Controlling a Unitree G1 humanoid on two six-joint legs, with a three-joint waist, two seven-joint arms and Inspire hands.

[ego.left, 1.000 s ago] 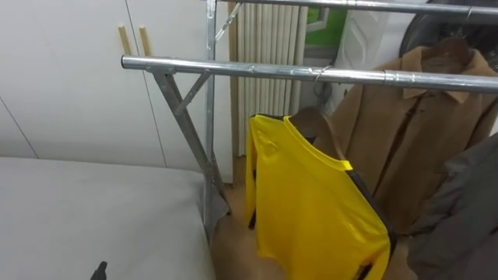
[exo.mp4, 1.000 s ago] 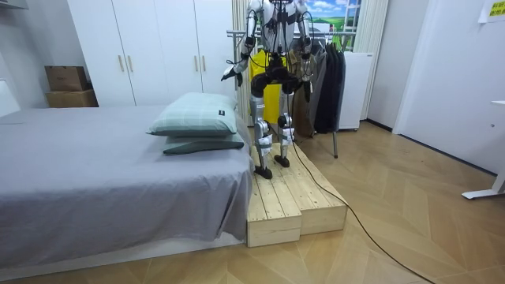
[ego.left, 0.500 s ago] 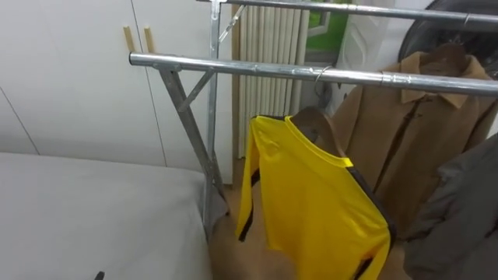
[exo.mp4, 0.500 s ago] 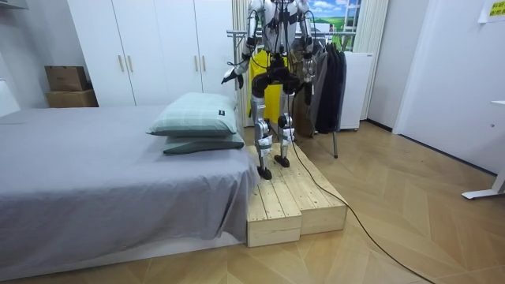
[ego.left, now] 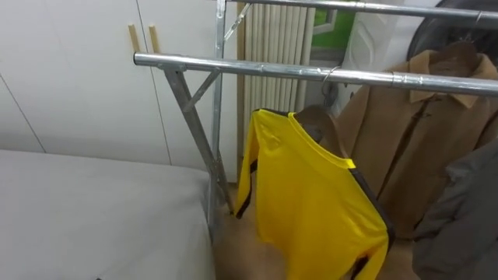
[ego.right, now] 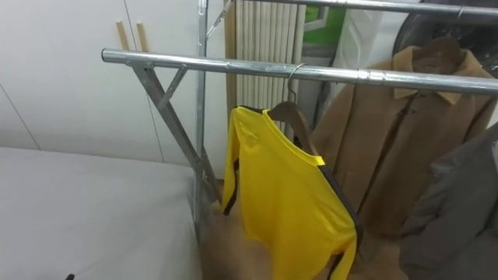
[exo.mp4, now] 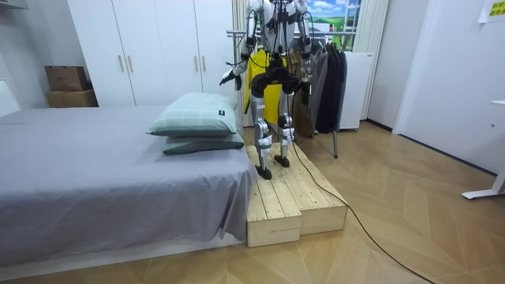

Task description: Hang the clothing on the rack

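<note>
A yellow shirt (ego.left: 311, 194) with dark trim hangs on a brown hanger (ego.right: 294, 117). The hanger's hook sits over the front metal rail (ego.left: 257, 68) of the clothes rack, and the shirt hangs slanted, its lower end to the right. In the room view I stand on a wooden platform (exo.mp4: 292, 201) facing the rack, with the yellow shirt (exo.mp4: 254, 67) in front of me. My left hand (exo.mp4: 229, 76) is held out to the room view's left, over the pillows. My right hand (exo.mp4: 307, 69) is at my side by the hanging coats. Neither hand touches the shirt.
A tan coat (ego.left: 420, 148) and a grey garment (ego.left: 467, 210) hang on the rack to the right of the shirt. The rack's slanted leg (ego.left: 194, 132) stands at the left, beside the bed (ego.left: 93, 210). White wardrobe doors (ego.left: 70, 70) are behind. Two pillows (exo.mp4: 193, 114) lie on the bed.
The shirt's lower left edge has swung left and it now hangs freer on the rail. My left hand's dark tip has dropped below the eye view's lower edge. The view has shifted slightly.
</note>
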